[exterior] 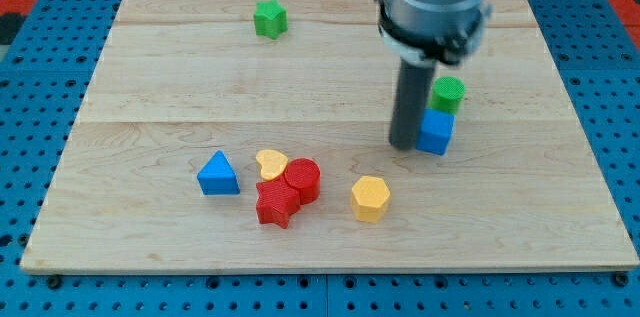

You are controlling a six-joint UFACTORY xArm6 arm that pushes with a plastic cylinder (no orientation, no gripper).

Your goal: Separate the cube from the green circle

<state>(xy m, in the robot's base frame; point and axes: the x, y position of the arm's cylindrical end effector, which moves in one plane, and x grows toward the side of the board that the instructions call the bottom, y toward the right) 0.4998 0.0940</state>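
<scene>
Blue cube and green circle are sitting touching, just to the view's right of my tip.

My tip is standing against the blue cube's left face, apparently touching it; the green circle is lying just above the cube, toward the view's top-right of my tip. No claw is fitted: the arm is ending in a plain dark rod, so nothing is being gripped. To the view's lower left of my tip, a yellow hexagon is resting nearest, then a red cylinder, red star and yellow heart are clustering in contact, with a blue triangle beyond them. Green star is sitting well apart, toward the view's top left. All are resting on the wooden bench.
</scene>
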